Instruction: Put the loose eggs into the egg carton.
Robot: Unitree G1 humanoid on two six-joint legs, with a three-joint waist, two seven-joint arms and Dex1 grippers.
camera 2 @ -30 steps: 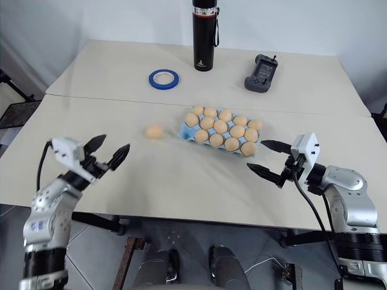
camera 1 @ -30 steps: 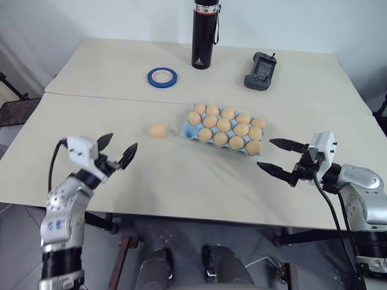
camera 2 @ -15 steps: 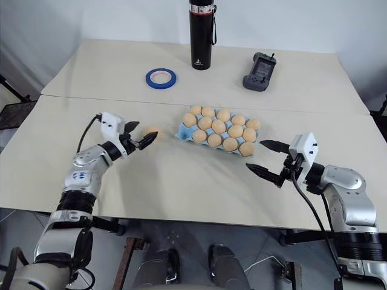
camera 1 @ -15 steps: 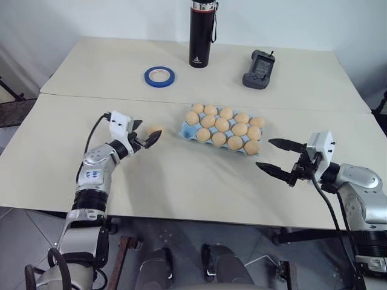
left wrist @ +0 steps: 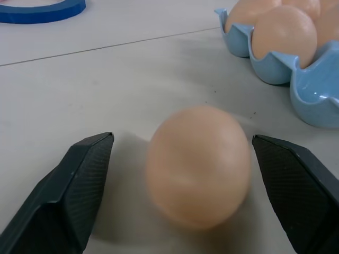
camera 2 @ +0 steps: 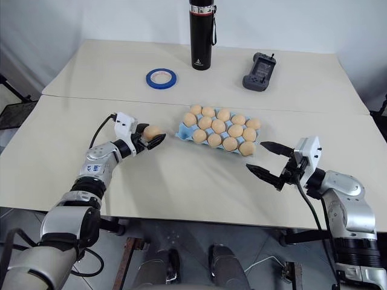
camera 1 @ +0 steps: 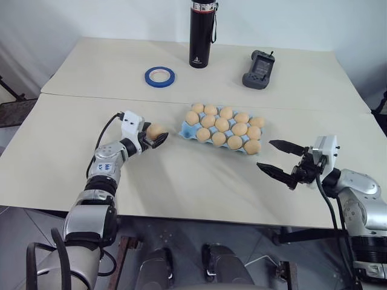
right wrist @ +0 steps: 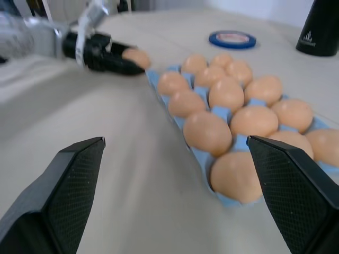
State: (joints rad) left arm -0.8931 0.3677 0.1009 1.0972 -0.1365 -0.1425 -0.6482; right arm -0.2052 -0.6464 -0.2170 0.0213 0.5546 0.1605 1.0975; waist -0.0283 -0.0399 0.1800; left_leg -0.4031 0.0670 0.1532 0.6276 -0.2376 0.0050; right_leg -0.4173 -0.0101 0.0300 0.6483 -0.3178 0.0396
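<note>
Surface: two pale beige tabletops (camera 1: pixel 181 181) butted together, a seam running across between them, white wall behind.
Left gripper: the left gripper (camera 1: pixel 153 138) reaches low over the near tabletop, its two black fingers (left wrist: pixel 79 180) standing apart on either side of the loose egg; in the left wrist view there is a gap between each finger and the shell, so it is not clamped on it.
Loose egg: the loose egg (camera 1: pixel 155 130) lies on the table between those fingers, just beside the left end of the carton, apart from it.
Tape ring: a blue tape ring (camera 1: pixel 159 75) lies flat on the far tabletop, beyond the left gripper.
Bottle: a tall black bottle (camera 1: pixel 202 33) stands upright at the far edge, right of the tape ring.
Egg carton: the egg carton (camera 1: pixel 188 125), light blue, sits near the middle of the near tabletop, slanted, its cups holding tan eggs; one cup at its left end shows bare in the left wrist view.
Handset: a dark grey handheld device (camera 1: pixel 258 61) lies on the far tabletop, right of the bottle.
Right gripper: the right gripper (camera 1: pixel 279 160) hovers near the carton's right end, well clear of it, fingers spread wide with nothing between them.
</note>
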